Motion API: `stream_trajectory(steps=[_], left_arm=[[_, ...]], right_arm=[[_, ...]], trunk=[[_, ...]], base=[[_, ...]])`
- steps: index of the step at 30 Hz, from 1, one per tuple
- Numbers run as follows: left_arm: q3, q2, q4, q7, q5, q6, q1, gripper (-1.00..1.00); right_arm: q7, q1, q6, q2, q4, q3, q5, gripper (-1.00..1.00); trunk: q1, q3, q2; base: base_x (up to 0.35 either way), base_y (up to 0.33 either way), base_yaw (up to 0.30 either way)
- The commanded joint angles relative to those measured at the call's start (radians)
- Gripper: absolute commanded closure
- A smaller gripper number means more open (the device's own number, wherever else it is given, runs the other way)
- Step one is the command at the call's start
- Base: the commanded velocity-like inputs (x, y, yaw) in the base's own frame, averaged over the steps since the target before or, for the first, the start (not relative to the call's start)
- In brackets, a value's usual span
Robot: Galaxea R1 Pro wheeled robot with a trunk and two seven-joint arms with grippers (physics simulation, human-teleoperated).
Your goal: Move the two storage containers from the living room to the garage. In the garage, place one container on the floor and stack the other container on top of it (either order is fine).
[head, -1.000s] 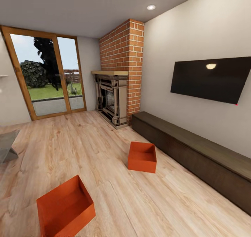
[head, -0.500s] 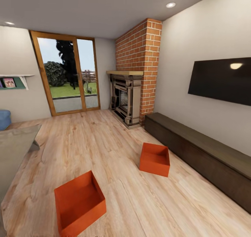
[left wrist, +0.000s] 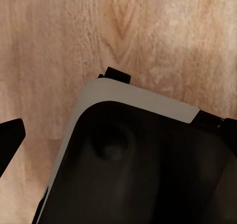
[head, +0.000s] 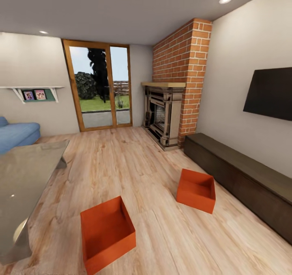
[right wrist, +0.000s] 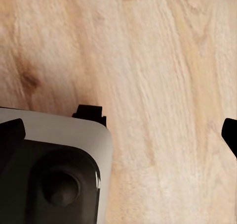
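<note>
Containers: two orange-red boxes rest open side up on the wood plank floor (head: 121,161) of the living room, well apart. Near box (head: 106,233) lies just beside my glass tabletop (head: 24,178); far box (head: 196,190) lies near the dark low cabinet (head: 243,178). Left end effector (left wrist: 118,130) and right end effector (right wrist: 118,127): fingertips spread wide, grasping nothing, above bare planks.

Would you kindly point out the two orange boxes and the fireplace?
Nearer orange box (head: 106,231), head view, inner bottom.
Farther orange box (head: 197,189), head view, inner bottom.
Fireplace (head: 161,115), head view, front frame.
</note>
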Motion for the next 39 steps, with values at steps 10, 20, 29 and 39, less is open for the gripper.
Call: stream_trajectory(steps=[10,20,29,39], left_arm=[[0.004,0.001,-0.001,0.001,-0.001,-0.003,0.0,-1.0],[0.004,0.001,-0.001,0.001,-0.001,-0.003,0.0,-1.0],[0.004,0.001,-0.001,0.001,-0.001,-0.003,0.0,-1.0],[0.006,0.0,0.0,0.001,-0.001,-0.004,0.0,-1.0]], right_arm=[[0.004,-0.001,-0.006,0.0,0.003,0.007,-0.011,-1.0],[0.004,-0.001,-0.006,0.001,0.003,0.007,-0.011,-1.0],[0.004,-0.001,-0.006,0.001,0.003,0.007,-0.01,-1.0],[0.006,-0.001,-0.005,0.009,0.003,0.003,-0.017,-1.0]], trunk=[[0.0,-0.001,-0.001],[0.0,-0.001,-0.001],[0.0,-0.001,-0.001],[0.0,-0.001,-0.001]], base=[[0.185,0.0,0.269],[0.191,0.0,0.269],[0.191,0.0,0.269],[0.191,0.0,0.126]])
